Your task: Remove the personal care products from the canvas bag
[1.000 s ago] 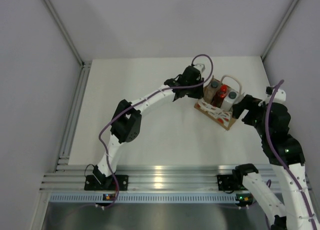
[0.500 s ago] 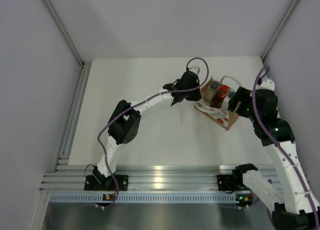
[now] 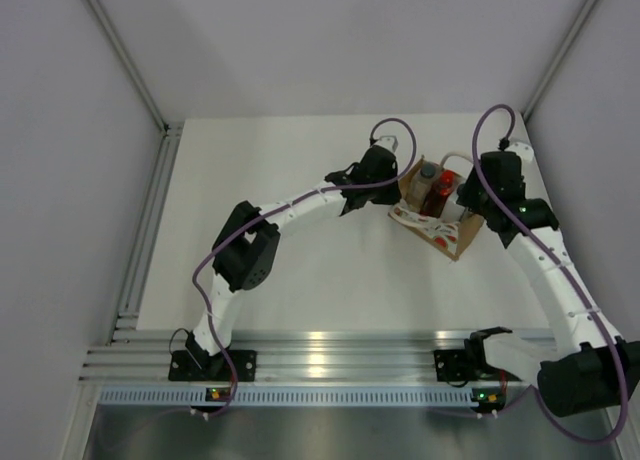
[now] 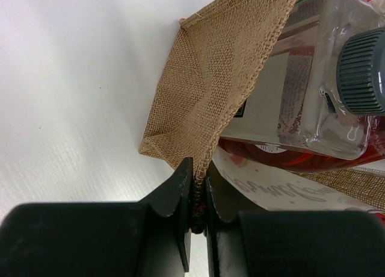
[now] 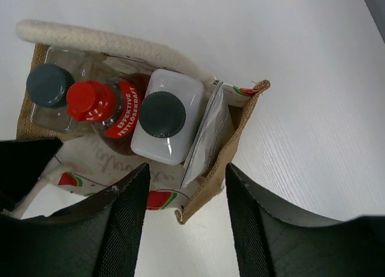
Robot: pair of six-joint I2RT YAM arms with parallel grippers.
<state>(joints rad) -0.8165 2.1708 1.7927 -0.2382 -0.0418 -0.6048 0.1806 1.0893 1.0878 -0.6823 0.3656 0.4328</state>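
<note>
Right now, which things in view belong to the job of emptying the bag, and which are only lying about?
Belong to the job: canvas bag, pinched by the left gripper; white bottle; red bottle; clear bottle; grey pouch; open right gripper above them.
Only there: table; purple cables; aluminium rail.

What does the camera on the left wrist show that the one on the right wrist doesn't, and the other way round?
Only the left wrist camera shows plainly how the left gripper is pinched shut on the woven edge of the bag. Only the right wrist camera shows the right gripper open above the bag, the white bottle, the grey pouch tucked beside it, and the rope handle. Both show the bag, the clear bottle with its grey cap, and the red bottle.
</note>
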